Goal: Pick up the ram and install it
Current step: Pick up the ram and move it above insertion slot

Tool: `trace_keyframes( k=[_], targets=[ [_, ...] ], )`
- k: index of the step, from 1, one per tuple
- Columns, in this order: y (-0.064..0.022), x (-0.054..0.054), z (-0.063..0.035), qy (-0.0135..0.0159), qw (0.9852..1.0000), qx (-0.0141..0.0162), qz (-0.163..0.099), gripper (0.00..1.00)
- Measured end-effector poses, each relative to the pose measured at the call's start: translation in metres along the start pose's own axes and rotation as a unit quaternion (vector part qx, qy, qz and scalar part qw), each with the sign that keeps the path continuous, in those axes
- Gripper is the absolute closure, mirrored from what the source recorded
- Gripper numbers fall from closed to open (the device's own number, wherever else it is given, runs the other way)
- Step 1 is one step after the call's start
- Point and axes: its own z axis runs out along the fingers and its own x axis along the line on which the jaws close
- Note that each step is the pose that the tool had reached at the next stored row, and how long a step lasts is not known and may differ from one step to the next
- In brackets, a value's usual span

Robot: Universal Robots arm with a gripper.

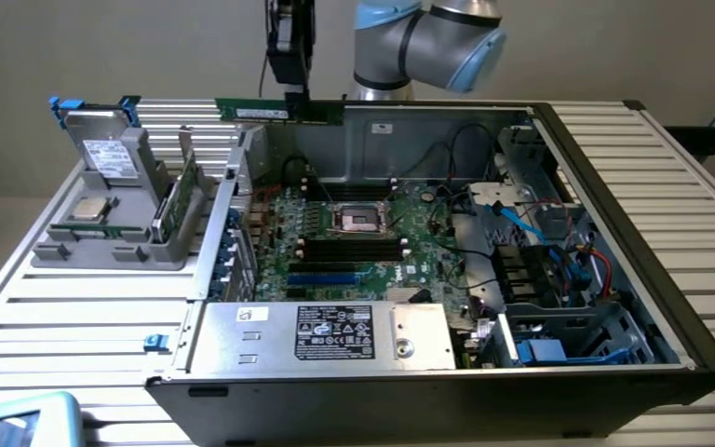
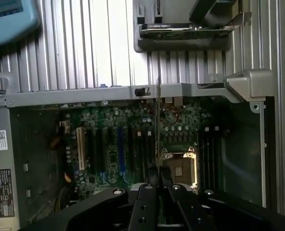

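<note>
The ram (image 1: 276,110) is a long thin green stick held level in the air above the far rim of the open computer case (image 1: 631,242). My gripper (image 1: 293,97) is shut on its upper edge near the middle. In the wrist view the ram (image 2: 158,125) shows edge-on as a thin line running out from my gripper (image 2: 158,177) over the motherboard (image 2: 113,144). The black memory slots (image 1: 355,248) lie just in front of the processor socket (image 1: 360,219), well below the stick. The wrist view has those slots (image 2: 211,149) beside the socket (image 2: 181,168).
A grey holder (image 1: 109,244) on the slatted table at the exterior view's left carries a boxy drive with blue tabs (image 1: 109,149), a silver processor chip (image 1: 88,209) and a card. Inside the case sit the power supply (image 1: 320,331) and tangled cables (image 1: 519,233).
</note>
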Motion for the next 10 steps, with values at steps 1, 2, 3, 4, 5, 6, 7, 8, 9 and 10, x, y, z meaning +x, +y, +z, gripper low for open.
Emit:
trace_keyframes(
  k=[1, 2, 3, 4, 5, 6, 7, 8, 9, 10],
  targets=[
    [-0.0037, -0.001, 0.0005, 0.0, 1.0, 0.0006, 0.0, 0.87],
    [-0.0069, -0.003, 0.0011, -0.0001, 1.0, 0.0015, 0.0, 0.87],
    [-0.0097, -0.005, 0.0016, -0.0001, 1.0, 0.0026, 0.0, 0.87],
    [-0.0125, -0.007, 0.0021, -0.0002, 1.0, 0.0036, 0.0, 0.87],
    [-0.0155, -0.009, 0.0027, -0.0003, 1.0, 0.0047, 0.0, 0.87],
    [-0.0183, -0.011, 0.0032, -0.0004, 1.0, 0.0059, 0.0, 0.87],
    [-0.021, -0.013, 0.0036, -0.0004, 1.0, 0.0071, 0.0, 0.87],
    [-0.0236, -0.015, 0.0041, -0.0005, 1.0, 0.0084, 0.0, 0.87],
    [-0.0257, -0.016, 0.0045, -0.0006, 0.9999, 0.01, 0.0, 0.87],
    [-0.0273, -0.018, 0.0049, -0.0007, 0.9999, 0.0118, -0.001, 0.87]
  ],
)
